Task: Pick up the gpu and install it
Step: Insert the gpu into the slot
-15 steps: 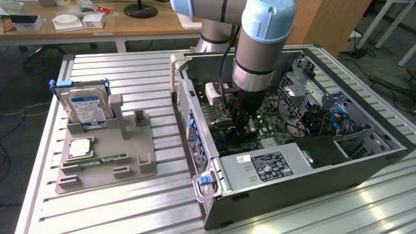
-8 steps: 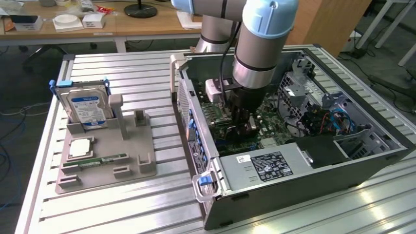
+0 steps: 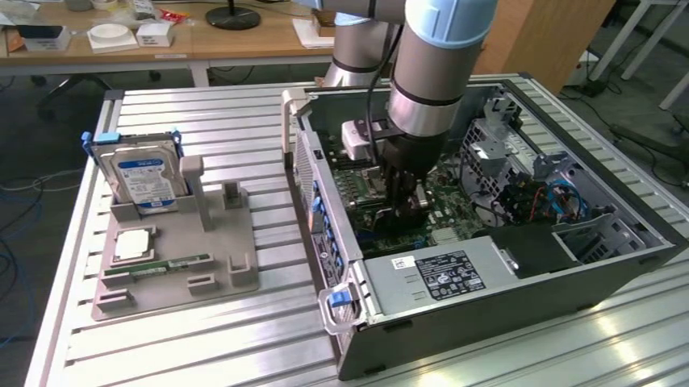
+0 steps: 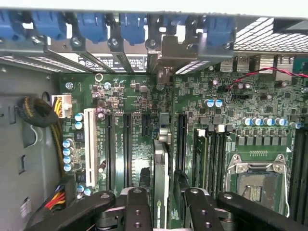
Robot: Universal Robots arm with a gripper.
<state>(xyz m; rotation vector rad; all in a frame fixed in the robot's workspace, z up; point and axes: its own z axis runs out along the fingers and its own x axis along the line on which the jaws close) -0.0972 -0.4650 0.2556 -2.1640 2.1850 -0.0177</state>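
- Gripper (image 4: 163, 204) of mine is down inside the open PC case (image 3: 603, 266), fingers (image 4: 137, 211) part open around the gpu (image 4: 160, 163).
- Gpu stands on edge over the motherboard (image 4: 130, 101), seen edge-on in the wrist view, thin side toward the camera.
- Long axis of the gpu runs along the expansion slots (image 4: 126, 144), its silver bracket (image 4: 178, 50) end pointing at the case's rear wall with the blue clips (image 4: 132, 24).
- CPU socket (image 4: 257, 178) sits beside it, apart.
- Can't tell if the card is fully seated.
- On the table (image 3: 248, 330), a grey fixture (image 3: 215, 250) carries the hard drive (image 3: 145, 177), at the exterior view's left of the case.
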